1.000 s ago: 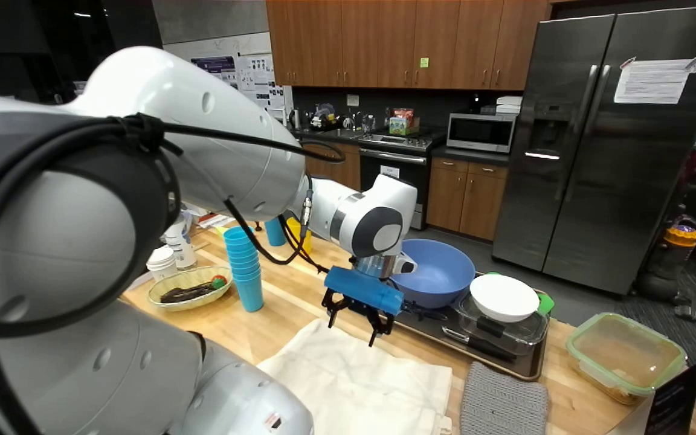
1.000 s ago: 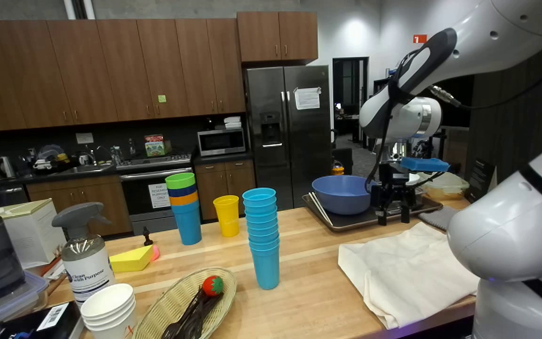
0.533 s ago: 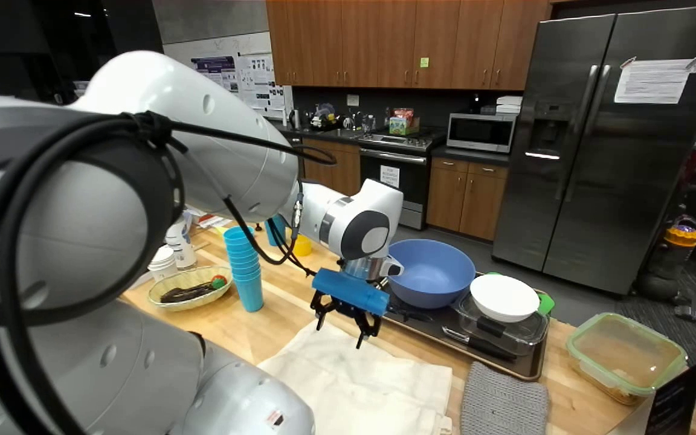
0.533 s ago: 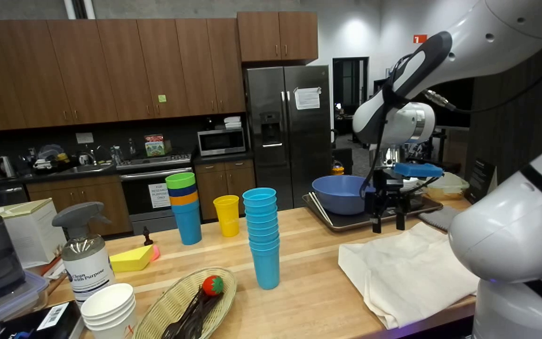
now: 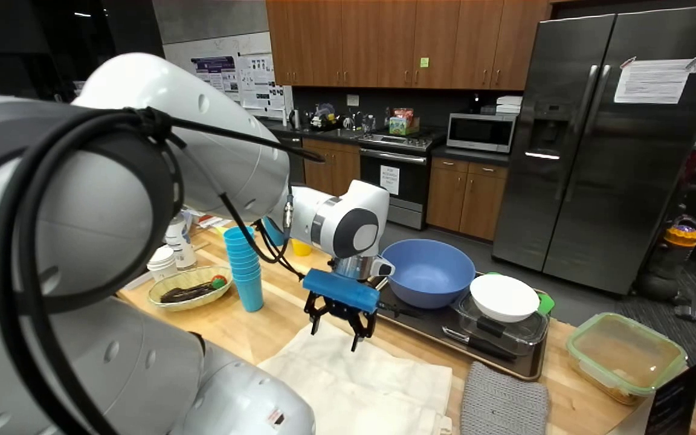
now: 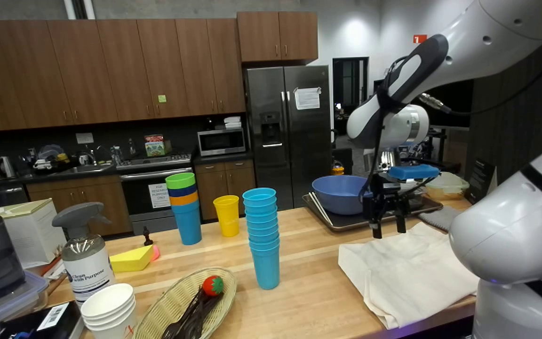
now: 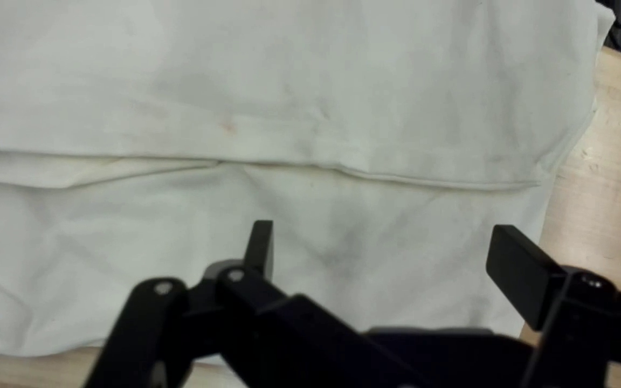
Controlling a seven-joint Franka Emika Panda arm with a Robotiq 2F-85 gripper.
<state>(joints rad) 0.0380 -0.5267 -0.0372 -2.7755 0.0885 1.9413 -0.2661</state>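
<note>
The cream cloth (image 5: 372,383) lay seemingly partly folded but ungrasped, the empty gripper (image 5: 334,338) hanging jaws apart above its far side.

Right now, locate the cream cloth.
In an exterior view, the cream cloth lies at bottom centre, below the gripper and left of the gray mat.
</note>
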